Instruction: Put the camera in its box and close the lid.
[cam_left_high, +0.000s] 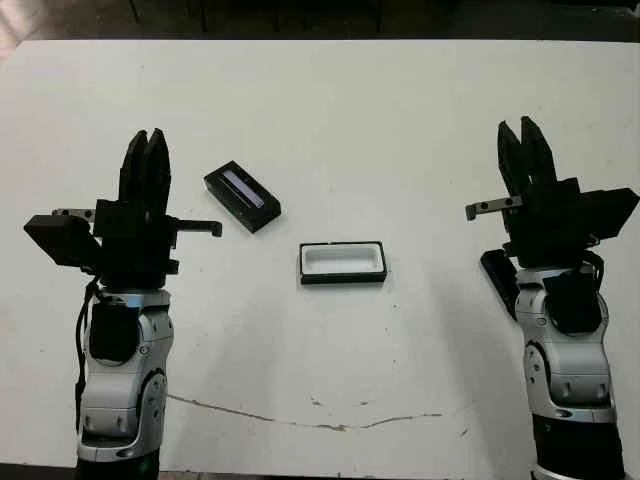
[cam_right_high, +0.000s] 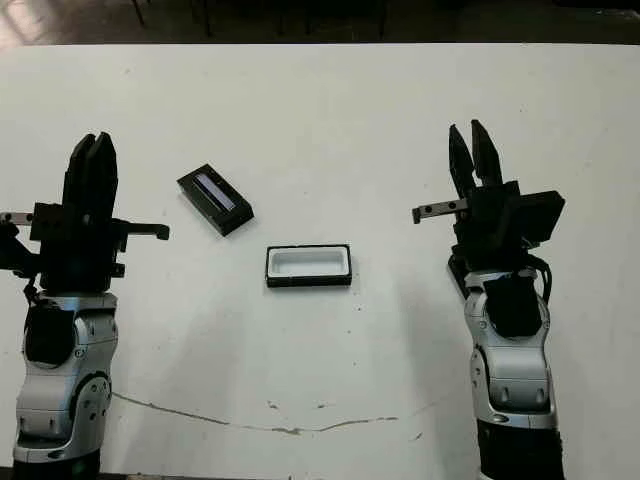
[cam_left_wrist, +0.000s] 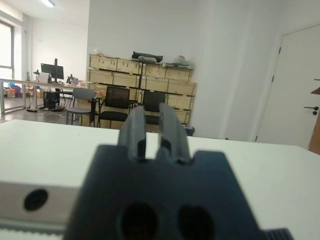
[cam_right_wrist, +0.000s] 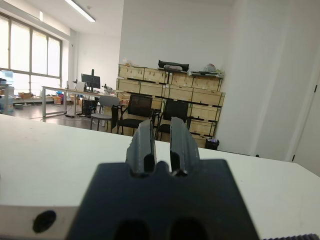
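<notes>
Both pincers — left, right — nearly closed, empty, touching nothing.

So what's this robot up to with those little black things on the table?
Nothing is being handled yet. The box sits open and empty mid-table, and its lid lies apart, nearer the left gripper. A dark flat thing, perhaps the camera, pokes out beneath the right arm. Both the left and right gripper hold nothing.
</notes>
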